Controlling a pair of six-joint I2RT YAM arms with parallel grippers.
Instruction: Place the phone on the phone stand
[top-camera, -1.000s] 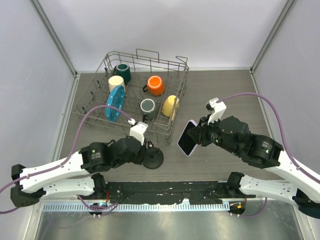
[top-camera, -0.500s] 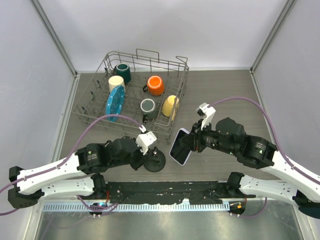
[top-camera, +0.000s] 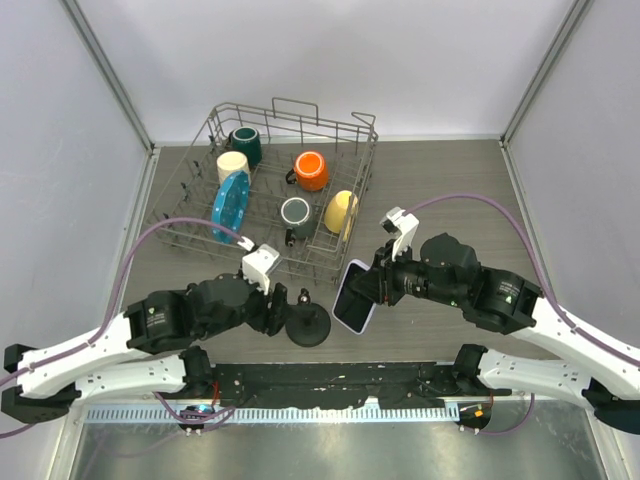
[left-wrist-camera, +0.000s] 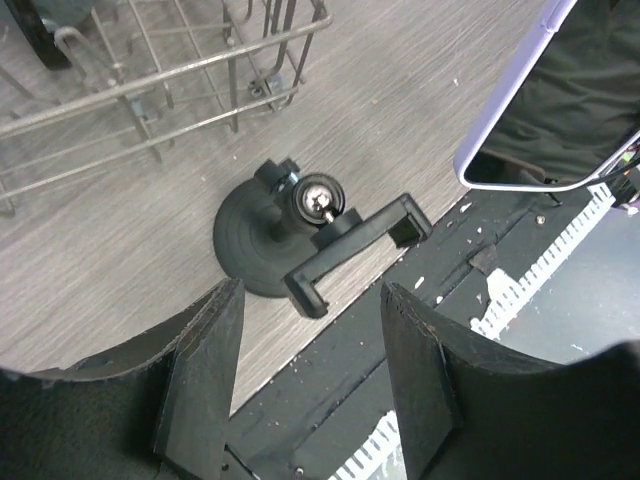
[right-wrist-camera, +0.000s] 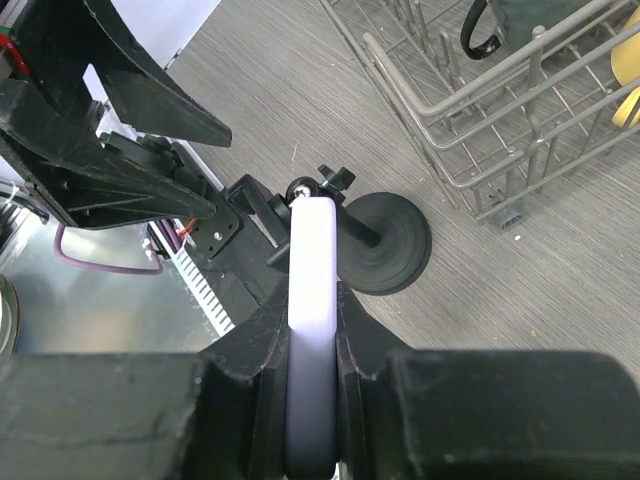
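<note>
We look down on a grey-brown wood-grain worktop (top-camera: 450, 190) closed in by pale walls (top-camera: 330, 60) with metal posts at the corners. A strip of bare metal runs along the near edge, under the arm bases. A wire rack (top-camera: 275, 190) stands at the far left, holding several mugs and a blue plate (top-camera: 230, 205). The stand (left-wrist-camera: 290, 235) sits on the worktop just in front of the rack, its round base flat and its black clamp bracket tipped on a ball joint. The left gripper (left-wrist-camera: 312, 300) hangs over it with its jaws spread wide, one finger on each side of the stand in the wrist view and nothing between them. The right gripper (right-wrist-camera: 312, 320) is clamped narrowly on the phone (right-wrist-camera: 312, 250), its fingers pressing the two flat faces, so that the wrist camera sees only the pale rim edge-on. From above, the phone is held tilted just to the right of the stand, its dark screen turned toward the left arm. It is not yet seated in the clamp. Its far end lies over the stand's upright arm in the right wrist view, but we cannot tell whether the two touch.
</note>
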